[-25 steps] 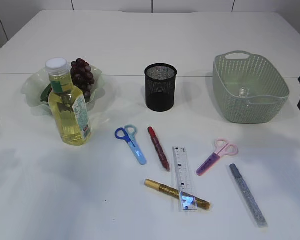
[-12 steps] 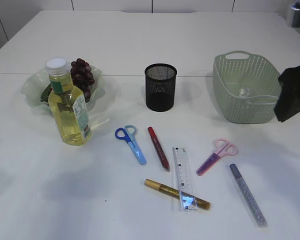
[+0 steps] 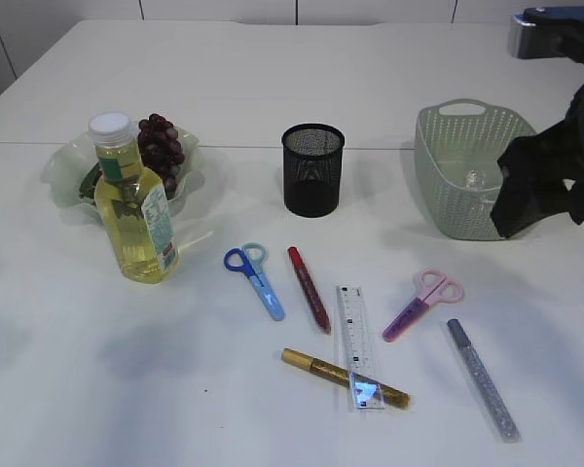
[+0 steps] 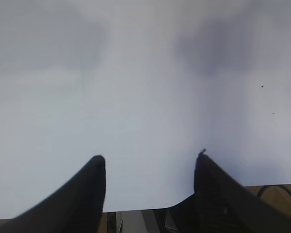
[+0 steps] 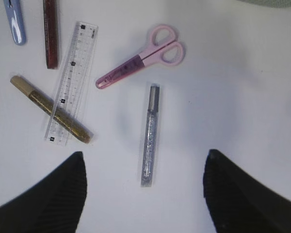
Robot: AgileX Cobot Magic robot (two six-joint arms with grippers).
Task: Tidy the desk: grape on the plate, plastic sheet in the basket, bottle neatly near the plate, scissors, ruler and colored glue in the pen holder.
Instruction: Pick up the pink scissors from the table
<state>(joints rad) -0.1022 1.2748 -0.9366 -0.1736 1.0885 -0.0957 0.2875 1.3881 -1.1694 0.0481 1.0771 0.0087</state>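
Both fingers of the open right gripper (image 5: 143, 182) flank the silver glue pen (image 5: 150, 134).

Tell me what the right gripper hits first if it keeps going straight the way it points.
Probably the silver glitter glue, lying between the open right gripper fingers' line of travel on the bare table; depth is uncertain.

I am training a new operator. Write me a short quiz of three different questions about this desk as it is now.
1. True or false: the pen holder already contains scissors.
2. Which item lies across the ruler? A) red glue pen B) gold glue pen C) silver glue pen
3. Fill in: the grapes lie on the ____.

Key
1. False: the blue scissors and pink scissors lie on the table.
2. B: the gold glue pen crosses it.
3. plate
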